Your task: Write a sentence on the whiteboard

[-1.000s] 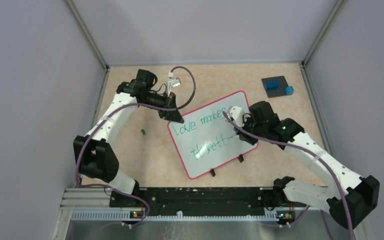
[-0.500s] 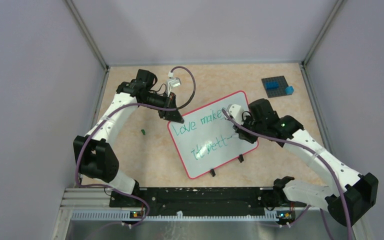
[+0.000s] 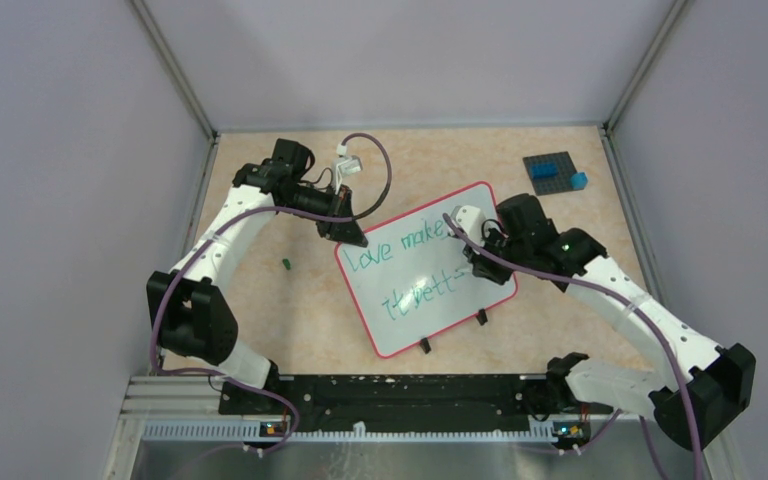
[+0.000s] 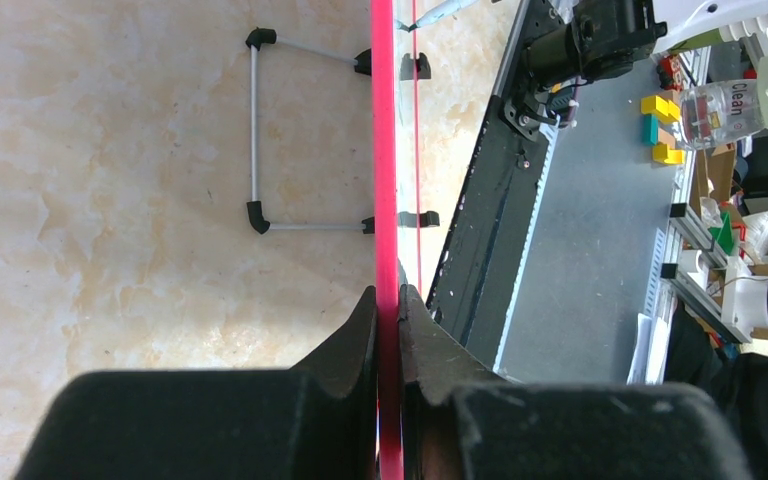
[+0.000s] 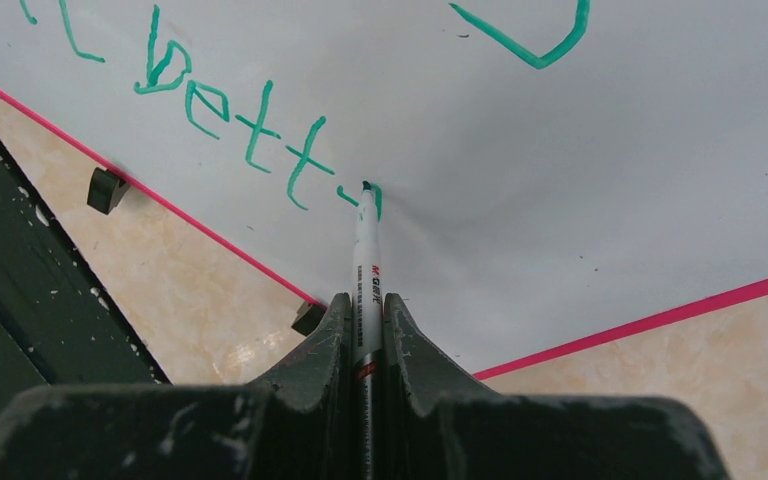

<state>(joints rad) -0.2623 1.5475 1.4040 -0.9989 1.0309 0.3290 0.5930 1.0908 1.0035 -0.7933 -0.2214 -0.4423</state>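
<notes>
The whiteboard (image 3: 425,270) with a red-pink frame stands tilted on the table, with green writing "Love makes" and "it bett" on it. My left gripper (image 3: 348,234) is shut on the board's upper left edge; the red frame (image 4: 386,200) runs between its jaws. My right gripper (image 3: 470,262) is shut on a white marker (image 5: 366,260). The marker's tip touches the board (image 5: 560,160) just right of the last green letter, at a short fresh stroke.
A dark studded plate (image 3: 550,170) with blue bricks lies at the back right. A small green cap (image 3: 286,264) lies left of the board. The board's wire stand (image 4: 256,130) and black clip feet (image 3: 424,345) show. The black rail (image 3: 390,395) runs along the near edge.
My right gripper has shifted slightly left and toward the far side with the marker, adding a short stroke after "bett". The left gripper and board have not moved.
</notes>
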